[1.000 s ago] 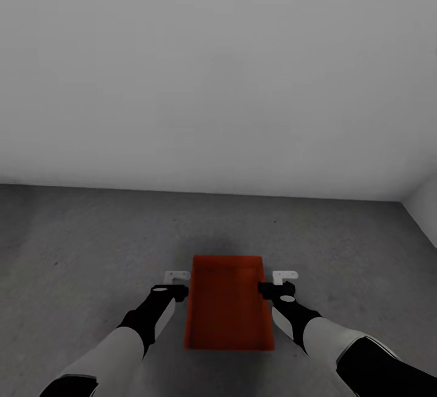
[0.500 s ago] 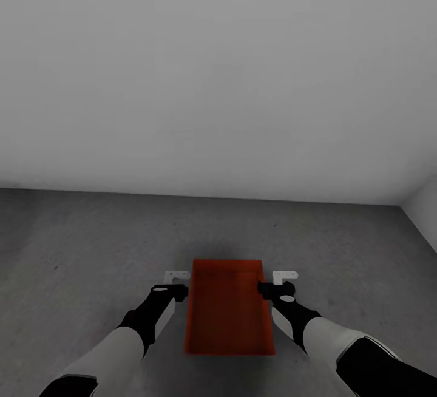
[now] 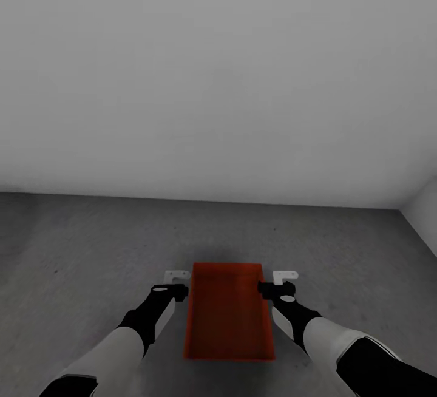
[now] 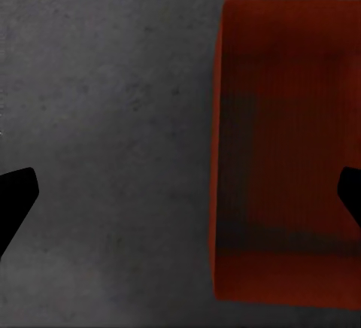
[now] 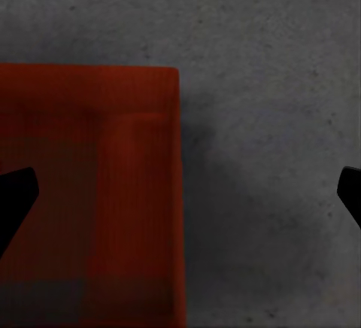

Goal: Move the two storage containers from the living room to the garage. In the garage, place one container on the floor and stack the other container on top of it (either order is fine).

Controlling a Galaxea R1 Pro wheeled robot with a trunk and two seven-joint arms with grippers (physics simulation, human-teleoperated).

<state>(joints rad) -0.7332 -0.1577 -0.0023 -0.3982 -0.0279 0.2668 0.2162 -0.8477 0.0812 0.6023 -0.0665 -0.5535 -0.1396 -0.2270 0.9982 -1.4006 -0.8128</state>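
On the dark grey concrete floor [image 3: 91, 245] of the garage, close in front of the robot, sits one orange-red storage container [image 3: 227, 312], topless, long axis running away from the robot, its far end toward a plain pale grey wall [image 3: 218, 81]. A second pale wall meets it at the far right corner. Head view: both arms reach forward and down, one on each side of the container. Left end effector [image 3: 176, 277] just beside the container's left long wall; right end effector [image 3: 283, 277] just beside the right long wall; contact with either wall cannot be judged. Left wrist view: left end effector [image 4: 180, 192] open wide, dark fingertips [image 4: 13, 196] at the frame's opposite edges, one over bare concrete, the other over the container [image 4: 289, 147] interior, so the open jaws straddle a long wall without closing on it. Right wrist view: right end effector [image 5: 180, 192] likewise open wide, one fingertip [image 5: 15, 192] over the container [image 5: 90, 192], the other over floor [image 5: 263, 117]. Soft dark shadow on the concrete along the container's sides. Container interior looks bare, walls thin and plain.
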